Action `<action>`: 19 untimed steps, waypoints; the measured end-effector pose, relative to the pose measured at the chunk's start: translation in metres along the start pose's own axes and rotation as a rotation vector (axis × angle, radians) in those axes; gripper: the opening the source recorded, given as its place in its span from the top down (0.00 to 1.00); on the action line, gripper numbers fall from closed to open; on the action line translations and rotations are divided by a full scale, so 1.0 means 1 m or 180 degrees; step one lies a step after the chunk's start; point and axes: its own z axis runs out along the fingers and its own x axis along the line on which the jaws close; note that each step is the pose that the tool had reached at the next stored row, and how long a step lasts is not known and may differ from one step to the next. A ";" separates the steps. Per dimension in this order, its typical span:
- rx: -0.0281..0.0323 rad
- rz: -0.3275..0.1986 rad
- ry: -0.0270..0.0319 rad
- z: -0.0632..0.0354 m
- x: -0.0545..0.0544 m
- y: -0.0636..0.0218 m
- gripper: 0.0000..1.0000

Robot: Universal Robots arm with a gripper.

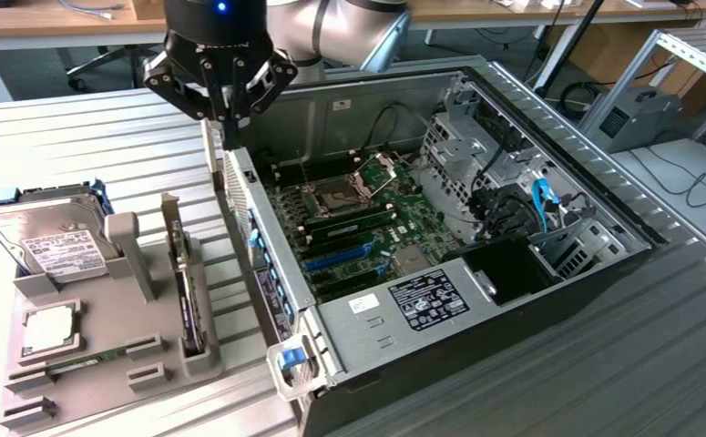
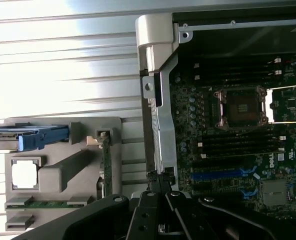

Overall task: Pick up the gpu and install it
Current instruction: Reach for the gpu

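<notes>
My pincer (image 1: 226,137), tips pressed together and empty, hangs over the rear wall of the open computer case (image 1: 365,118).
The gpu (image 1: 185,282) stands on edge in the grey holder (image 1: 97,337) on the worktop (image 1: 73,146), beside the case and apart from me.

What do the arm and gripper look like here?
Arm: rounded silver-grey joint housings. The wrist module is black, with a small blue light. Gripper: black multi-link fingers with exposed pivot bolts.
</notes>
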 end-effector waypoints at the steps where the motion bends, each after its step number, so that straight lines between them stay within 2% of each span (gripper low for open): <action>1: 0.0000 0.0000 0.0000 0.0000 0.001 -0.0001 0.89; 19: 0.0000 0.0000 0.0000 -0.0002 0.010 -0.0008 0.89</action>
